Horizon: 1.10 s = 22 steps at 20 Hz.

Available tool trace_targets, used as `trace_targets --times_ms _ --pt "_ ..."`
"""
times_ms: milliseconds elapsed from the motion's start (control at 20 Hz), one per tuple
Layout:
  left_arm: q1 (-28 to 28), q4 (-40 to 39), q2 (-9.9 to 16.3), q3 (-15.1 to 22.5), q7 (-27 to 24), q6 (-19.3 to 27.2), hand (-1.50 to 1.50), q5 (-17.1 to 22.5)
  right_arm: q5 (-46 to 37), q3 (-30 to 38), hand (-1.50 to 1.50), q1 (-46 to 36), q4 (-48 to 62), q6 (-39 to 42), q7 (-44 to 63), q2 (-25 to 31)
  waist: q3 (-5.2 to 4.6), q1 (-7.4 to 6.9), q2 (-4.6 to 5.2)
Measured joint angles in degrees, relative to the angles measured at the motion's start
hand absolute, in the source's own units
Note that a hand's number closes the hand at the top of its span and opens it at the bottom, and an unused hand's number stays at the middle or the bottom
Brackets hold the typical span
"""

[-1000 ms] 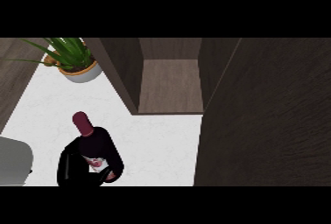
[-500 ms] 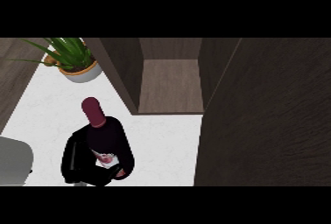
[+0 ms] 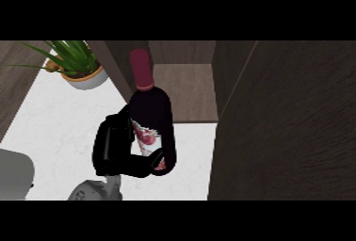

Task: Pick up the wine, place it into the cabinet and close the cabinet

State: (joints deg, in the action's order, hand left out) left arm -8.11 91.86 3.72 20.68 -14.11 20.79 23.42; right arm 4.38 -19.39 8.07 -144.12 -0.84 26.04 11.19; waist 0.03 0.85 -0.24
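— Head view first: what fills most of it?

— The cabinet door, a dark wood panel swung open down the whole right side. Behind it the cabinet stands open, its brown floor bare and its upper part cut off by the top of the view. The white counter spreads to the left.

— And the arm?

— One grey forearm rises from the lower edge, a little left of centre. Its black hand has fingers and thumb curled round the lower body of the wine bottle, gripping it. From this view alone it cannot be told which hand it is, though it is probably the left. No other hand shows.

— Where does the bottle sit?

— It is held lifted, in front of the cabinet's left wall, its dark red capped neck pointing up toward the opening. It is not inside yet.

— Any writing?

— The label is white with red blotches; no words can be read, and the hand hides part of it.

— Smaller things?

— A potted plant at the far left, and a grey object cut off by the left edge, unidentifiable.
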Motion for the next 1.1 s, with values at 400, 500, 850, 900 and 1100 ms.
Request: trace_targets --times_ms 400,500,850,900,1100 --pt "-9.9 -5.0 -3.1 0.8 6.3 8.5 1.50 -1.3 0.4 2.7 -1.50 -0.3 0.1 1.6 -0.7 0.2 0.00 0.29 0.16" --pt "-10.4 -6.8 -3.3 0.3 5.9 8.6 1.50 -1.7 0.6 3.1 -1.50 0.1 0.1 1.9 -0.9 0.0 0.00 0.22 0.16" --pt "-16.4 -16.9 -3.6 0.3 3.3 11.0 1.50 -0.5 0.8 2.5 -1.50 1.2 0.1 3.0 -1.8 -0.5 -0.04 0.66 0.25" --pt "-17.0 -18.1 -3.6 1.5 2.6 12.2 1.50 0.1 0.8 2.4 -1.50 1.0 0.2 2.9 -1.6 -0.7 -0.05 0.65 0.25" --pt "-19.2 -24.0 -3.7 3.3 -1.4 13.8 1.50 3.7 1.0 2.7 -1.50 1.1 0.2 3.7 -1.9 -0.7 -0.06 0.90 0.30"
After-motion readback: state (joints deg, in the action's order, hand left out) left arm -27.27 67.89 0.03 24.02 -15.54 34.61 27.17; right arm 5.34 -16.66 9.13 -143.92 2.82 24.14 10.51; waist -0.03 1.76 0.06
